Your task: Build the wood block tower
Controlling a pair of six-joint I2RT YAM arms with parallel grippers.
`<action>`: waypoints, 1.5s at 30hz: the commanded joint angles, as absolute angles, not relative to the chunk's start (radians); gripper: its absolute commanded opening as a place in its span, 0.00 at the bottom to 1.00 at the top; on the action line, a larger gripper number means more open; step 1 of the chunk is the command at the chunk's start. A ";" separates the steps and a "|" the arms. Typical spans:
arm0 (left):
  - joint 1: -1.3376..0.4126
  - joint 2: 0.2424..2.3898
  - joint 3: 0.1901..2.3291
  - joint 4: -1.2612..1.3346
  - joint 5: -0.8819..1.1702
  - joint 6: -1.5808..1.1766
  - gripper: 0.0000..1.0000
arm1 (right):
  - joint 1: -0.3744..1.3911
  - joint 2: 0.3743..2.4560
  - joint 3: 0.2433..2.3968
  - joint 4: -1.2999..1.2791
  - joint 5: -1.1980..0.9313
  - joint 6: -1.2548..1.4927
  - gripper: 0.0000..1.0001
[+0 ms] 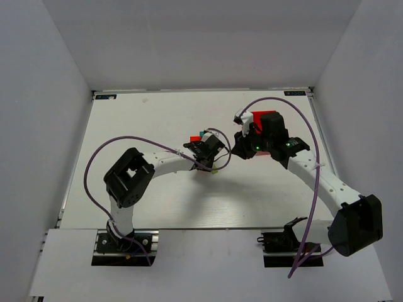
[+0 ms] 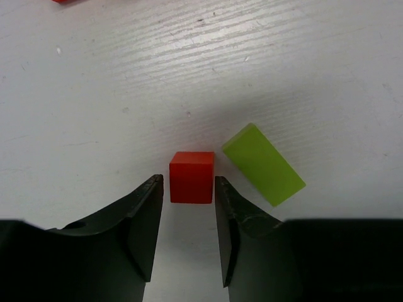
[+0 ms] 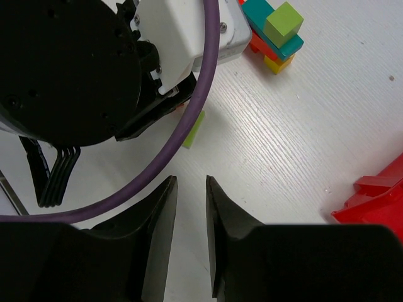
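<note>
The jaws of the left gripper [image 2: 189, 182] are spread, and a matte red cube [image 2: 192, 176] is set just at their tips, with a slanted lime bar [image 2: 263, 165] ahead-right. Beside it the right gripper [image 3: 190, 182] is narrowly parted and empty. Past the left gripper the wood block tower [image 3: 274, 34] is stacked in painted tiers.

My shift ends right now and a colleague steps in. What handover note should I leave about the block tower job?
Left pincer: open, tips on either side of a loose red cube on the table, not yet clamped.
Right pincer: narrowly open, empty.
Tower: standing, with a lime green cube on a teal bar over red and yellow blocks.
Lime green bar: lying flat beside the red cube, apart from it.
Red bin: off to one side.
Done: a partial stack.
Left: grasp the red cube; it and the bar probably go on next.
</note>
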State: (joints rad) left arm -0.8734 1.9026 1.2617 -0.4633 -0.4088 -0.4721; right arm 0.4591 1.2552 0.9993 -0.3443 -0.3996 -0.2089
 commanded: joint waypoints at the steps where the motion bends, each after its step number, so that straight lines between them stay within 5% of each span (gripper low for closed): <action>1: -0.891 1.888 1.295 -0.477 -0.431 -0.497 0.48 | 0.454 1.229 0.996 -0.333 -0.425 -0.198 0.31; 20: -0.887 1.740 1.269 -0.463 -0.443 -0.428 0.06 | 0.439 1.212 0.988 -0.339 -0.434 -0.216 0.35; 35: -0.776 1.563 1.311 -0.430 -0.166 0.138 0.00 | 0.428 1.189 0.979 -0.339 -0.451 -0.225 0.35; 45: -0.615 1.761 1.552 -0.538 0.104 0.426 0.00 | 0.422 1.184 0.979 -0.339 -0.462 -0.229 0.35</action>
